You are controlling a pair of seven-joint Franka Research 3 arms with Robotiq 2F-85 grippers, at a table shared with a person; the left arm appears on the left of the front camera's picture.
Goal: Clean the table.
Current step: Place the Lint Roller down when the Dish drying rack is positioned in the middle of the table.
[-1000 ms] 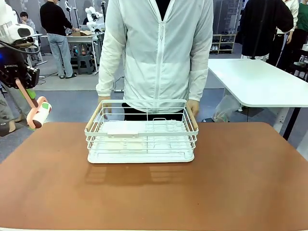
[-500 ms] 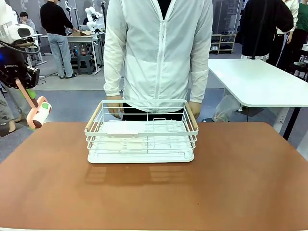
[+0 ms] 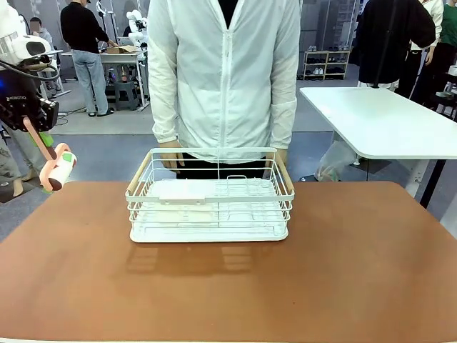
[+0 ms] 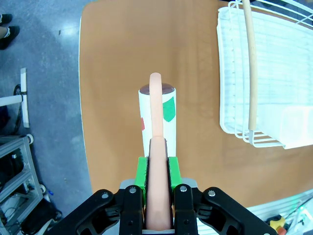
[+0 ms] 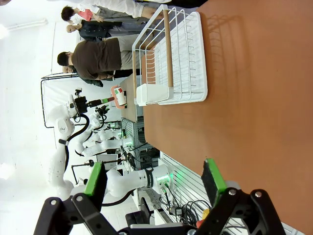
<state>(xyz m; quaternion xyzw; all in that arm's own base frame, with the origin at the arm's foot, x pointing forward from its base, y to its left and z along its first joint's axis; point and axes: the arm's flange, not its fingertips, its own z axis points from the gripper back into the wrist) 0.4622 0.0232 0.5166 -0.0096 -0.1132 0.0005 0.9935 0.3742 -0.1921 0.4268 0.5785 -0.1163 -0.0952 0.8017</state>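
Clamped on the salmon-pink handle of a lint roller (image 3: pixel 57 166), the left gripper (image 3: pixel 30 123) is hanging at the left edge of the front view, above and just outside the far-left corner of the large reddish-brown table (image 3: pixel 235 286). The roller's white drum with green and red marks is pointing down and to the right from the handle, off the tabletop. On the far middle of the table a white wire basket (image 3: pixel 210 196) with 2 pale wooden side rails is sitting on a white tray. A person in a white zipped jacket (image 3: pixel 223 78) is standing at the far edge, both hands touching the basket's far rim. A white-topped table (image 3: pixel 378 118) is standing behind on the right.

From the left wrist, the left gripper (image 4: pixel 157 169) is showing its 2 green pads pressing either side of the pink handle, which is running up to the lint roller (image 4: pixel 157 120). The roller is hovering over the brown table (image 4: pixel 112 58) near its rounded edge, with grey floor to the left. The wire basket (image 4: pixel 264 78) is lying at the upper right, well apart from the roller.

From the right wrist, the right gripper (image 5: pixel 154 188) is holding its 2 green-padded fingers wide apart with nothing between them. The brown table (image 5: pixel 254 107) is spreading beyond, with the basket (image 5: pixel 171 58) near the top, and the lint roller (image 5: pixel 119 97) small in the distance.
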